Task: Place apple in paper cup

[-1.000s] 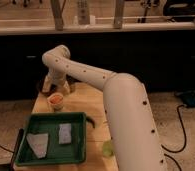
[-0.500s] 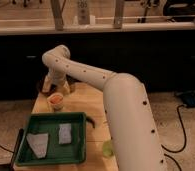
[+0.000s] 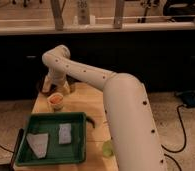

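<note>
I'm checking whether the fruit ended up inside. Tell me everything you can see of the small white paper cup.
The small white paper cup stands upright on the wooden table, just beyond the far rim of the green plastic tray. It is short, pale and round-rimmed. The round red-orange apple sits in its mouth, filling it. The robot's gripper hangs right above the cup; whether it touches cannot be told.
</note>
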